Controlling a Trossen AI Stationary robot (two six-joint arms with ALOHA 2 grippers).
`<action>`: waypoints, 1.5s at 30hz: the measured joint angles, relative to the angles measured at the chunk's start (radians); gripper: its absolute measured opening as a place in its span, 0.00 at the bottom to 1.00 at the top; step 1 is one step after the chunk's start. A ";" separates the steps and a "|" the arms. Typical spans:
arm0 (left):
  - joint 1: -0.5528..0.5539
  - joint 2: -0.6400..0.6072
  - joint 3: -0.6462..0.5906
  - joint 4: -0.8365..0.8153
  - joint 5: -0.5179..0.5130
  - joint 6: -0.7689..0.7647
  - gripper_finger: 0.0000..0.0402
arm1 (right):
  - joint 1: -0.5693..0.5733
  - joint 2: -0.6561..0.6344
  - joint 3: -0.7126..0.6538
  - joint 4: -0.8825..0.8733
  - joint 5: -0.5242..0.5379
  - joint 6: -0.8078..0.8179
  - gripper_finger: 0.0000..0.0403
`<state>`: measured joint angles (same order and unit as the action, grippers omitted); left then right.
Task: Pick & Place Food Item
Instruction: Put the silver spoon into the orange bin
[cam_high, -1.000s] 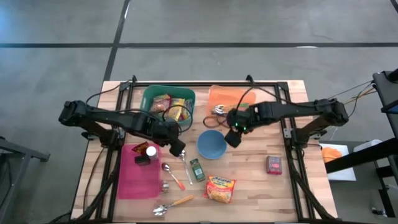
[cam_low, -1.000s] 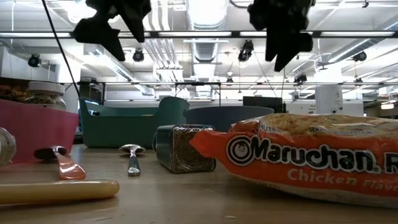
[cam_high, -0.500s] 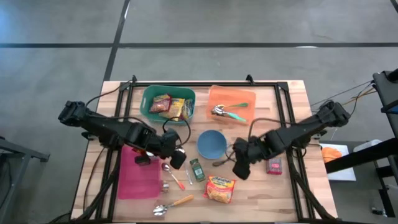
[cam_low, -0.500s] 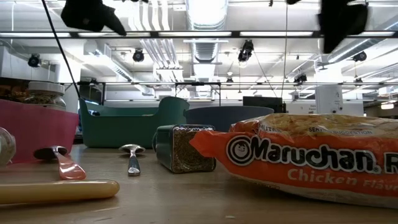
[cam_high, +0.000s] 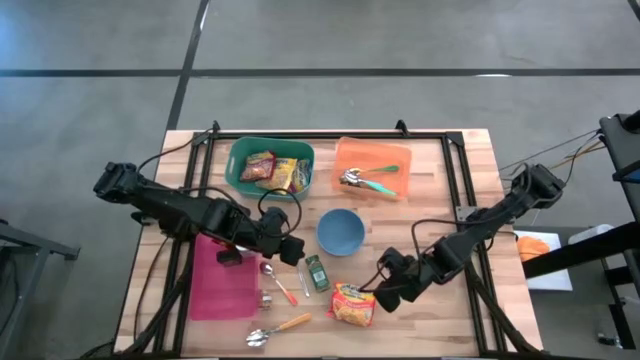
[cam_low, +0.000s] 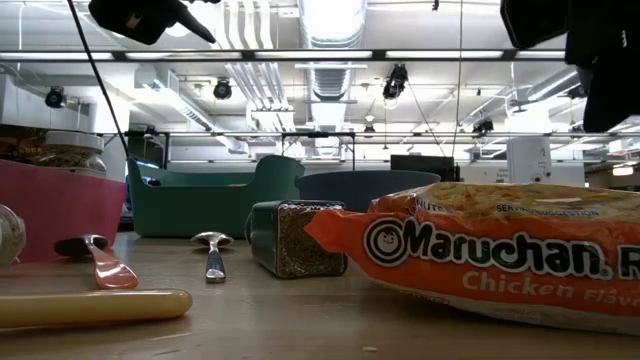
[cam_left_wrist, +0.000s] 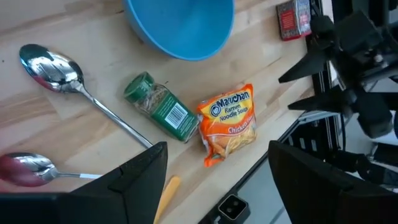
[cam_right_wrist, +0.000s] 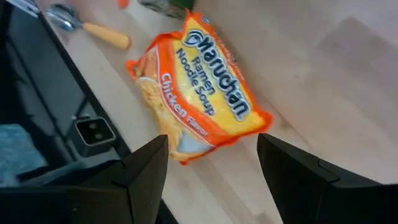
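An orange ramen packet (cam_high: 355, 303) lies flat on the wood table near its front edge; the right wrist view shows it too (cam_right_wrist: 199, 93). My right gripper (cam_high: 382, 296) hangs open just right of and above the packet, its fingers slanting down toward it without touching. My left gripper (cam_high: 292, 250) hovers open above the table between the pink mat (cam_high: 222, 285) and the blue bowl (cam_high: 341, 231), holding nothing. A green bin (cam_high: 240, 172) at the back holds several food packets.
A green spice jar (cam_high: 317, 272) lies on its side beside the packet. Spoons (cam_high: 278, 282) and a wooden-handled utensil (cam_high: 282, 327) lie near the front. An orange bin (cam_high: 372, 155) with utensils stands at the back. A red packet (cam_left_wrist: 293, 15) lies right of the bowl.
My right gripper has swung from beside the blue bowl toward the table's near edge and down, rolling as it went, and now hangs by the ramen packet. My left gripper has shifted a little toward the near edge and rolled. No object has moved.
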<state>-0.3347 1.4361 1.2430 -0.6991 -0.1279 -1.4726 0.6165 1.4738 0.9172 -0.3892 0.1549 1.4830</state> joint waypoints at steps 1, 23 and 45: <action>0.000 0.001 0.000 0.000 0.002 0.012 0.69 | 0.001 0.000 -0.011 0.021 0.002 0.007 0.60; 0.103 0.222 -0.005 -0.157 0.074 0.025 0.42 | -0.003 0.000 -0.027 0.028 0.032 0.089 0.60; 0.108 0.436 -0.006 -0.102 0.147 0.025 0.39 | -0.001 0.000 -0.008 0.036 0.029 0.080 0.60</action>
<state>-0.2272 1.8720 1.2366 -0.8009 0.0191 -1.4471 0.6151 1.4738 0.9096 -0.3530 0.1840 1.5632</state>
